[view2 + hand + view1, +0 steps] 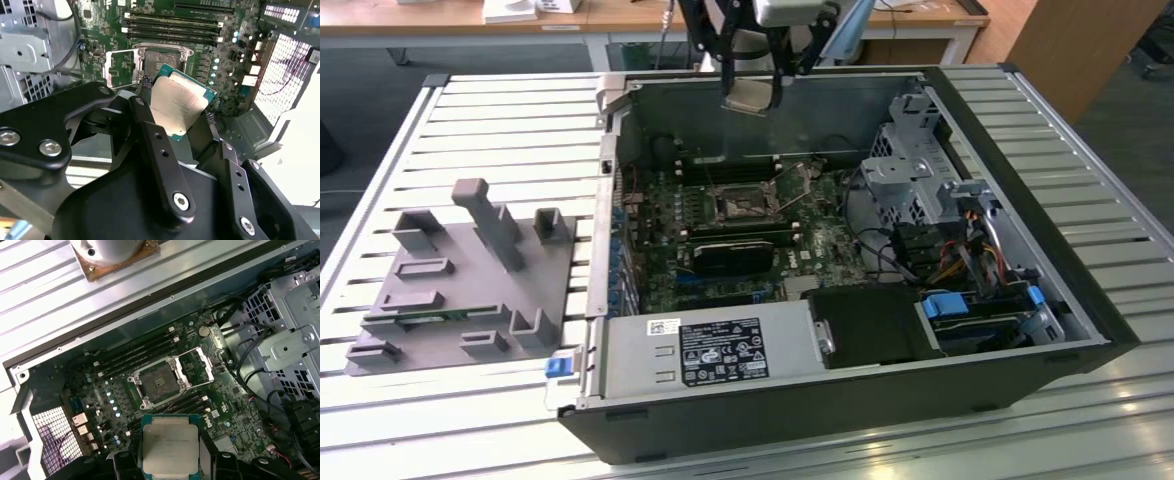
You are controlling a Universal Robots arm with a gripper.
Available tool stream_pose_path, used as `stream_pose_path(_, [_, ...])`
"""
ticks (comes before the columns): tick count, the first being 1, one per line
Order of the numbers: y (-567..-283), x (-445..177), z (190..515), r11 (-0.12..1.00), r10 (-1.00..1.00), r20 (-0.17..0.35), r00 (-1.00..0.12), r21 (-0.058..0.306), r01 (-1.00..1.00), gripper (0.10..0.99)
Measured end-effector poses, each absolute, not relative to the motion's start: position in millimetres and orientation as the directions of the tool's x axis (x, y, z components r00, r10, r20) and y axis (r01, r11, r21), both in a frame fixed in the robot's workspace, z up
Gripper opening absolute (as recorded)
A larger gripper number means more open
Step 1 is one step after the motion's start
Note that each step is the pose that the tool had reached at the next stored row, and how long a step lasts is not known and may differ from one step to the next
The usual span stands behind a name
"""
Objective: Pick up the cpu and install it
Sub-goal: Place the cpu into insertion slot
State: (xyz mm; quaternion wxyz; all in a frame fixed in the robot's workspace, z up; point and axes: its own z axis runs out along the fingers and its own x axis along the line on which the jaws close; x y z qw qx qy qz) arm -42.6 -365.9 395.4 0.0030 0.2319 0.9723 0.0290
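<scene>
Slatted metal tabletop (454, 120) up front, wooden desks (454, 25) behind it. At the exterior view's left, one grey moulded fixture (460, 280) sits on the slats with several posts standing up from it. Just beside it lies one black computer case (1067, 310), open side up. At its near-left corner there's one grey power supply box (707, 350) with a white label.

Moving to the middle: one green motherboard (787, 235), and on it one cpu socket (157, 382), its metal frame swung open. Two banks of memory slots (135, 352) flank it, one on each side. One black rectangular block (740, 255) sits just nearer than the socket.

Hanging over the case's far wall is the one gripper (751, 88). Its two black fingers (155, 145) are pinching the cpu (180, 102) by opposite edges. That's one square chip, silver top and green rim, tilted and held up in the air, well apart from the socket. The first wrist view looks past the cpu (170, 445) to the socket.

On the exterior view's right, one perforated metal drive cage (914, 160), then bundled cables and one blue-tabbed drive (974, 305).
</scene>
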Motion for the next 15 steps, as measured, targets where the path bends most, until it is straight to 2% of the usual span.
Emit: stream_pose_path(15, [-365.8,-42.6,393.7,0.76,0.648,0.007,-0.762,0.057,0.647,0.541])
